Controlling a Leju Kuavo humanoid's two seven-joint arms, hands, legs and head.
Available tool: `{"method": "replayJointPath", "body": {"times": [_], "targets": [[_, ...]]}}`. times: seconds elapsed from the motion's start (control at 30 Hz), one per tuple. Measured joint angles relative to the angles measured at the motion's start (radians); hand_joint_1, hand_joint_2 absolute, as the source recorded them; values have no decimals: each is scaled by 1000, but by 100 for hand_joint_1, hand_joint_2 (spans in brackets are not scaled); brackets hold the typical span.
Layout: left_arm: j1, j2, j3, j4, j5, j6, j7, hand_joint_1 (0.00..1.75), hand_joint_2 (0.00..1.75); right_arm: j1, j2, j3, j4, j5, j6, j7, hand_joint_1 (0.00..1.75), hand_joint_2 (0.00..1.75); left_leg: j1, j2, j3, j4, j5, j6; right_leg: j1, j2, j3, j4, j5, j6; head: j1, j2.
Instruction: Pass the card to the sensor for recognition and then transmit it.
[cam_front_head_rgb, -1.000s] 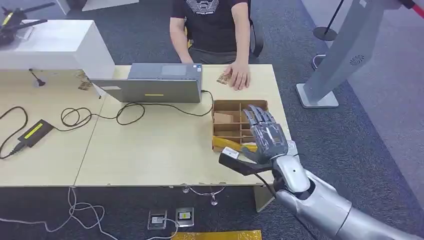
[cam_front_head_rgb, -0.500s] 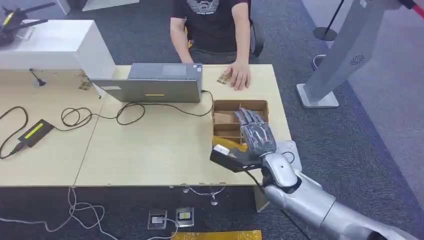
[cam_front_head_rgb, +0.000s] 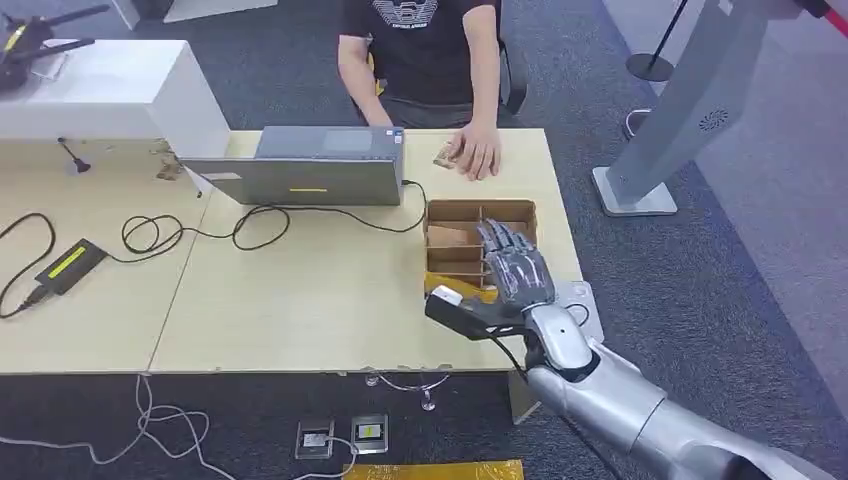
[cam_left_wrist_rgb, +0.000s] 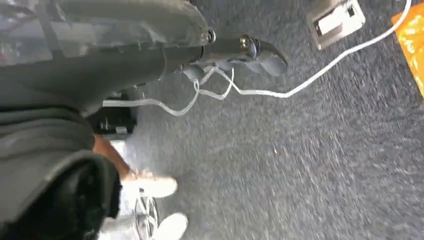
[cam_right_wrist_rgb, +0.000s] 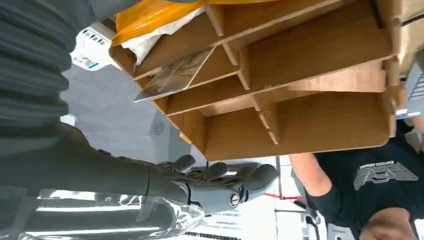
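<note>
A cardboard divider box (cam_front_head_rgb: 478, 211) stands near the right end of the table. My right hand (cam_front_head_rgb: 512, 272) hovers over its near compartments with fingers spread and nothing in them, the thumb pointing left. A card (cam_right_wrist_rgb: 175, 75) leans inside one compartment of the box (cam_right_wrist_rgb: 320, 120), apart from my right hand (cam_right_wrist_rgb: 220, 182). A brown card (cam_front_head_rgb: 447, 236) lies in a left compartment. My left hand (cam_left_wrist_rgb: 250, 50) hangs over the carpet and holds nothing. A black reader-like device (cam_front_head_rgb: 68, 262) lies at the table's far left.
A person sits across the table, with a hand (cam_front_head_rgb: 480, 155) resting on a small card (cam_front_head_rgb: 446, 157). An open laptop (cam_front_head_rgb: 310, 165) and looping cables (cam_front_head_rgb: 200, 230) take up the middle. A yellow packet (cam_front_head_rgb: 445, 285) lies at the box's near end. A grey stand (cam_front_head_rgb: 680, 110) rises on the right.
My right hand has shifted a little left and lower, coming over the near compartments of the box. The person's hand has stayed in place.
</note>
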Motion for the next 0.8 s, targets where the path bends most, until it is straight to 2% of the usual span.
{"method": "replayJointPath", "body": {"times": [0.8], "targets": [[2,9,-100,-2,-39,20,-15,0,0,-29,27,14,118,35,-37,3,0,175,0,0,0,0,0,0,0,0,0,0,0,0,0,0]]}}
